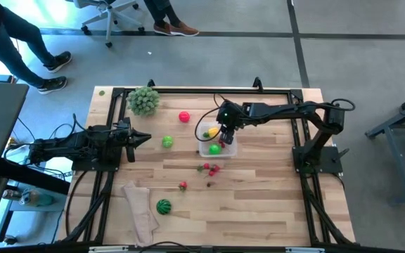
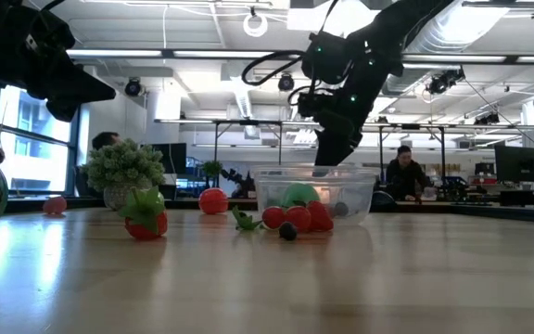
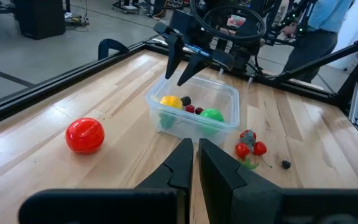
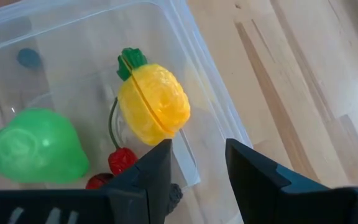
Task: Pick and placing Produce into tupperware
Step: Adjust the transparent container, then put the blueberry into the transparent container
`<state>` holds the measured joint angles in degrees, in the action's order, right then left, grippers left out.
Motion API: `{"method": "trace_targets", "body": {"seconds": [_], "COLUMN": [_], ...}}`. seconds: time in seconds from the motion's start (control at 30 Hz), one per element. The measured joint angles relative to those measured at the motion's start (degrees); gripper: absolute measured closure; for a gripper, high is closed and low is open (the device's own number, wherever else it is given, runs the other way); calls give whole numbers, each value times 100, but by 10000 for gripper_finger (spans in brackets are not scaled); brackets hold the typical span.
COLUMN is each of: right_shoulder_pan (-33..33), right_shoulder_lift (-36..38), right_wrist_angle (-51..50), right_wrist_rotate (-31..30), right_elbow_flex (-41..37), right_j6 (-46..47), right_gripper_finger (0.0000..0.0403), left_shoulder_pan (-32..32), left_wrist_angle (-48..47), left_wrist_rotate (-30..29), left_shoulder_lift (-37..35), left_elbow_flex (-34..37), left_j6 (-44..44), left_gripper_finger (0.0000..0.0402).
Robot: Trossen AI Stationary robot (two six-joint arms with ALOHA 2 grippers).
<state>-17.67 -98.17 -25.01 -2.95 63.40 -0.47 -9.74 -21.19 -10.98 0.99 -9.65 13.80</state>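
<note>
Hovering right over the tupperware [image 1: 218, 143], the right gripper [image 3: 185, 65] has its fingers parted with nothing between them, a released claw, poised above the yellow fruit [image 4: 153, 104] lying inside; beside that sit a green piece [image 4: 35, 147], red cherries [image 4: 122, 160] and a small dark berry [image 4: 28, 58], all within the clear walls; outside, a red cluster [image 1: 211, 169] lies just beside the container, a strawberry [image 1: 183, 185] nearer the front, the striped watermelon ball [image 1: 163, 206] by the beige cloth [image 1: 140, 211], a green ball [image 1: 167, 142] and a red ball [image 1: 184, 117] toward the leafy ball [image 1: 143, 100]; the left gripper [image 3: 192, 163] waits clenched shut, well apart at its side; these toys look light, hard and slick, likely to roll, so pinch each across its widest middle.
</note>
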Motion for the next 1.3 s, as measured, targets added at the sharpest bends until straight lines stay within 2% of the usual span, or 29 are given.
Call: {"method": "trace_targets", "body": {"seconds": [0.27,0.53,0.67,0.83,1.0,1.07,1.13,1.3], "right_shoulder_pan": [80,678,1344,2406,3601,4089,4534,5052], "right_shoulder_lift": [345,1485,2108,2629,2808,2800,2743,2345], "right_wrist_angle": [30,-242,-713,-1159,-1087,-755,53,2770], "right_wrist_rotate": [46,239,49,-713,-1456,-1837,-2214,-2749], "right_elbow_flex": [-2,-2,-2,-97,-710,-1192,-1785,-3145], "right_j6": [45,337,864,1566,2330,2767,3139,2835], "right_gripper_finger": [261,261,261,261,261,261,261,261], "left_shoulder_pan": [0,0,0,0,0,2,0,2], "left_wrist_angle": [0,0,0,-2,0,0,0,0], "left_wrist_rotate": [0,0,0,0,0,-2,0,0], "left_shoulder_lift": [-1,-1,-2,0,0,0,-1,0], "left_elbow_flex": [0,-1,0,0,0,0,-1,0], "left_j6": [0,1,2,0,0,0,0,0], "left_gripper_finger": [385,385,385,385,385,385,385,385]}}
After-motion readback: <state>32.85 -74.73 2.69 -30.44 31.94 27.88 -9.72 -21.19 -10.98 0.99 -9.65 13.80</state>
